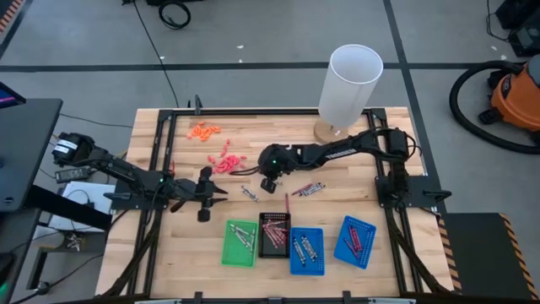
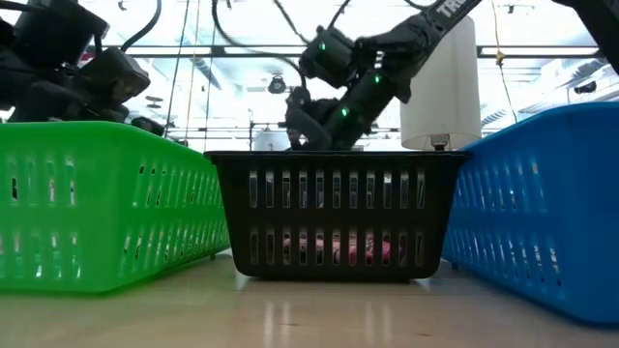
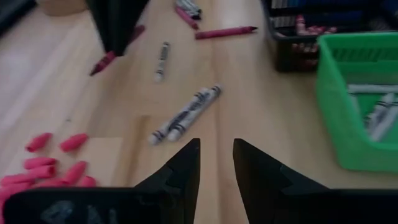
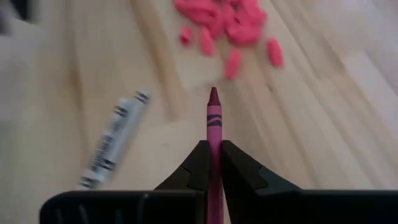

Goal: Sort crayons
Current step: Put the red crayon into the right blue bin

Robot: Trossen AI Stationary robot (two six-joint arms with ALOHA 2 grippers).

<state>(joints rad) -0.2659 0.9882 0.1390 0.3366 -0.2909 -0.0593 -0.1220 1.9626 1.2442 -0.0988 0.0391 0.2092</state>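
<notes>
Pinkish-red is the colour of the crayon (image 4: 213,134) that the right pincer (image 4: 213,163) is clenching between its two fingers, tip pointing toward the coral-pink bits (image 4: 227,22) on the wooden surface (image 1: 354,173). Seen from above, that right pincer (image 1: 268,181) is hovering just behind the black tray (image 1: 273,236). The left pincer (image 3: 216,163) is waiting with its fingers parted and nothing between them, off to the side of the black tray beyond the green tray (image 1: 240,243).

Sorting is looking partly done. Pinkish-red sticks are lying in the black tray, grey-silver ones in the green tray, and more sticks are lying in the two blue trays (image 1: 307,251), though their colours are hard to make out from above.

Several crayons are waiting loose on the surface behind the black tray: a pair of grey-silver crayons (image 3: 185,114) side by side, a single grey one (image 3: 161,60), a pinkish-red one (image 3: 225,32) nearest the tray, and a small cluster (image 1: 308,189) further off. The gripped pinkish-red stick probably belongs in the black tray, so carrying it there seems the step in hand. Bright orange bits (image 1: 203,131) far behind the tray are not part of the sort.
</notes>
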